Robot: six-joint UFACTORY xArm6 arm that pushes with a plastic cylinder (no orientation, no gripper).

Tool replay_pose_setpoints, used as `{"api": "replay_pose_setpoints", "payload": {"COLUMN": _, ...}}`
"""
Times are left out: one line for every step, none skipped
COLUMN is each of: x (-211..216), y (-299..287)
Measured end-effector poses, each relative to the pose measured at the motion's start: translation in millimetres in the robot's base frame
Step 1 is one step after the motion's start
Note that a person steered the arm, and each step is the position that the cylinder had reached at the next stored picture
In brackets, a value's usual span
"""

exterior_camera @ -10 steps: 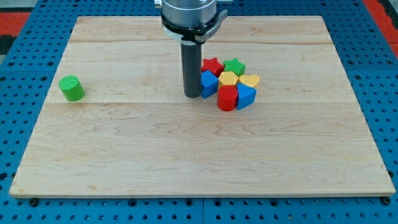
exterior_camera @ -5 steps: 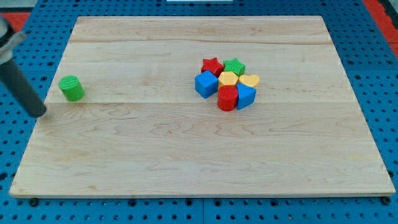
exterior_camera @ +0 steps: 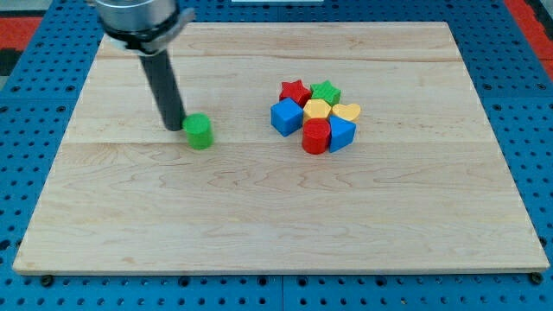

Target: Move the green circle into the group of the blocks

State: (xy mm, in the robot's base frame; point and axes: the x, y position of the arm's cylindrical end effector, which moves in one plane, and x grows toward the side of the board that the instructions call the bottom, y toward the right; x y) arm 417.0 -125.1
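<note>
The green circle (exterior_camera: 199,131), a short green cylinder, stands on the wooden board left of centre. My tip (exterior_camera: 174,126) is just to its left, touching or nearly touching it. To the right lies the group: a blue cube (exterior_camera: 286,117), a red star (exterior_camera: 295,91), a green star (exterior_camera: 326,92), a yellow hexagon-like block (exterior_camera: 317,110), a yellow heart (exterior_camera: 347,112), a red cylinder (exterior_camera: 315,136) and a blue block (exterior_camera: 342,133). The green circle is about a hand's width left of the blue cube.
The wooden board (exterior_camera: 276,216) lies on a blue pegboard surface (exterior_camera: 26,155). The arm's body (exterior_camera: 138,17) hangs over the board's upper left.
My tip swung from beside the group to the board's left edge, then came in behind the green circle. The green circle has slid right, from the far left towards the group.
</note>
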Motion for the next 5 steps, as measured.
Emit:
{"api": "replay_pose_setpoints", "payload": {"x": 5, "y": 13}}
{"api": "replay_pose_setpoints", "payload": {"x": 6, "y": 4}}
{"api": "replay_pose_setpoints", "payload": {"x": 11, "y": -16}}
{"api": "replay_pose_setpoints", "payload": {"x": 24, "y": -16}}
{"api": "replay_pose_setpoints", "payload": {"x": 25, "y": 4}}
